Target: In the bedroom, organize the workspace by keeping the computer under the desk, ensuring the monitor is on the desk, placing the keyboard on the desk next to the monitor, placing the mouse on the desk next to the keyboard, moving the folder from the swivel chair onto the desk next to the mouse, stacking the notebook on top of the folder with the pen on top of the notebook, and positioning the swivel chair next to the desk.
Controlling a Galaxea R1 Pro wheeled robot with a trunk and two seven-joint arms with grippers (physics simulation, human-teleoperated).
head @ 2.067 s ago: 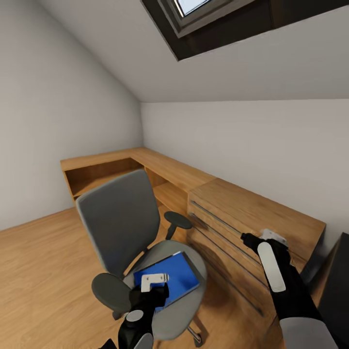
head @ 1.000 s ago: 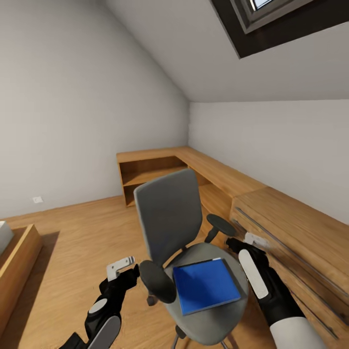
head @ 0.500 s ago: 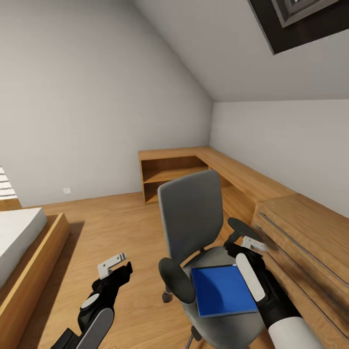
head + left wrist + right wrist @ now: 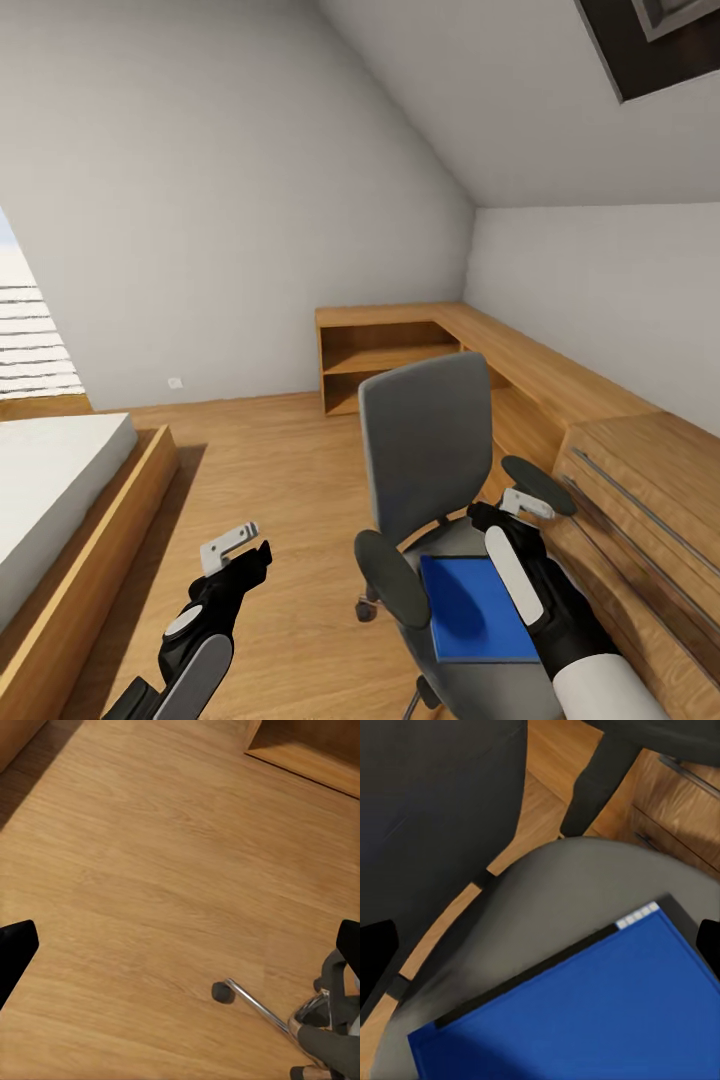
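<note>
Folder (image 4: 475, 608) flat on swivel chair (image 4: 430, 450); my right tool (image 4: 527, 503) above it, spread open, empty. Risk: castors roll under push.

Swivel chair (image 4: 425, 450) matt grey cloth, chrome base in the left wrist view. Folder (image 4: 475, 610) smooth matt blue. Floor (image 4: 270, 470) and cabinets (image 4: 620, 450) light grained wood, satin.

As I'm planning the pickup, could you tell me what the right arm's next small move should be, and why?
Probably lower the right claw onto the folder: it hovers open above the blue folder, which lies flat on the swivel chair seat, ungrasped.
</note>
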